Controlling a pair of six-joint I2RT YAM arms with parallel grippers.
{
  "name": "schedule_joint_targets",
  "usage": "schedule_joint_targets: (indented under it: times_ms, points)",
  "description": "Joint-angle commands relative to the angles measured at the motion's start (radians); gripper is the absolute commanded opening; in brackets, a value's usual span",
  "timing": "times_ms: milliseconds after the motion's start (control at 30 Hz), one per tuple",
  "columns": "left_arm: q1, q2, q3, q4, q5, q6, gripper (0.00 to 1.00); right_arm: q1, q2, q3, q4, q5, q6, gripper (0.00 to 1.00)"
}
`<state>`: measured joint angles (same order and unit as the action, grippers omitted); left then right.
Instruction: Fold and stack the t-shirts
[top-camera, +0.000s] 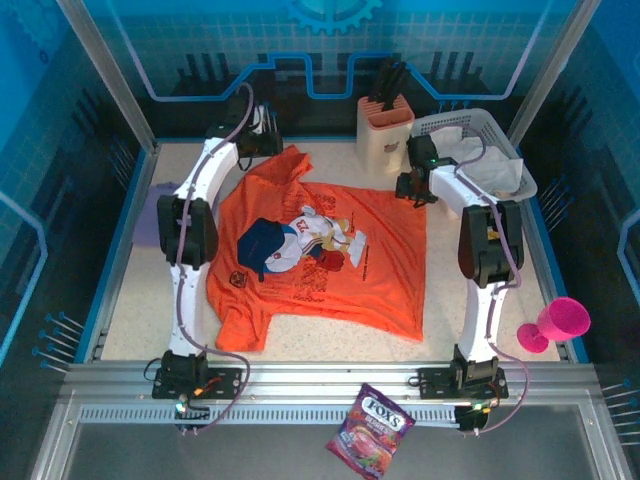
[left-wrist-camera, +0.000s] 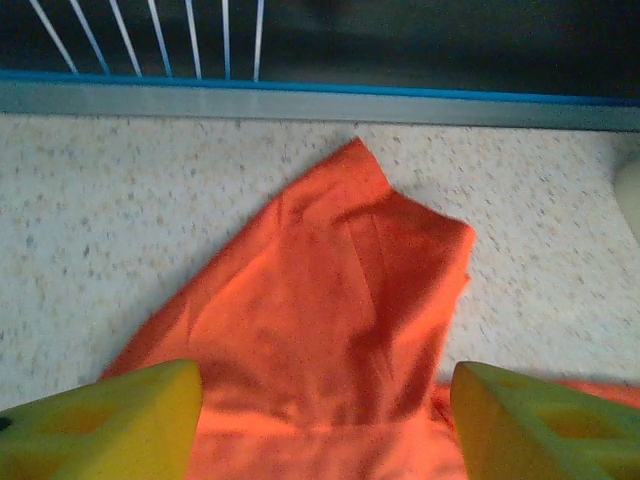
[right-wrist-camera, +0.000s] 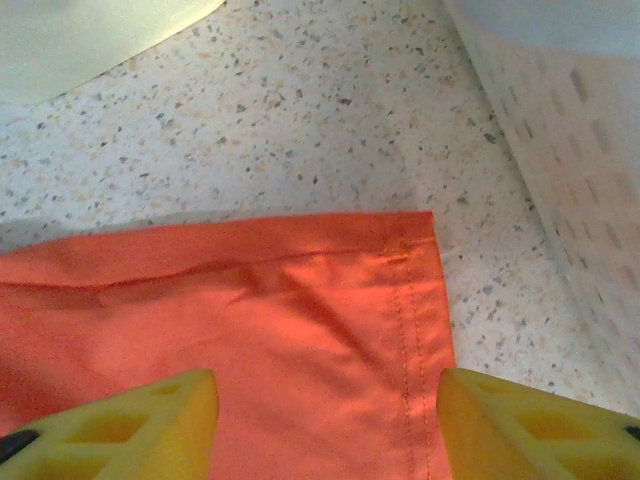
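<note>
Currently, on your speckled table (top-camera: 140, 320): bright orange-red cloth t-shirt (top-camera: 390, 250), spread flat at centre, print up. Left gripper (left-wrist-camera: 325, 400), jaws open, over its 11 o'clock sleeve. Right gripper (right-wrist-camera: 325, 410), jaws open, over its 1 o'clock hem corner.

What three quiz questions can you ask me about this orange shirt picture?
1. True or false: the orange t-shirt is already folded up small.
2. Pick one: what colour is the cup at the right edge of the table? A pink, B green, C blue.
3. Fill the gap: the right claw is open above a ___ of the shirt.

Key: 1 false, it lies spread out. 2 A. 3 corner, the one with the stitched hem.
</note>
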<state>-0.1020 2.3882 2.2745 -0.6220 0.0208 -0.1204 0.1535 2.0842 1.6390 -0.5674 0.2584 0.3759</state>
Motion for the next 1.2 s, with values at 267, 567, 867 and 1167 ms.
schedule_joint_targets:
  times_ms: [267,567,867,1167]
  points:
    - [0.064,0.203,0.197,-0.117,-0.103,0.013,0.66,-0.038,0.105,0.100,-0.094,0.056,0.000,0.57]
    - [0.082,0.221,0.193,-0.169,-0.081,0.009,0.67,-0.043,0.189,0.226,-0.188,0.037,0.024,0.55]
    - [0.074,0.230,0.171,-0.175,-0.065,0.023,0.66,-0.055,0.288,0.355,-0.298,0.041,0.036,0.58]
    - [0.031,0.269,0.240,-0.228,-0.140,0.094,0.65,-0.065,0.371,0.465,-0.405,0.004,0.013,0.66]
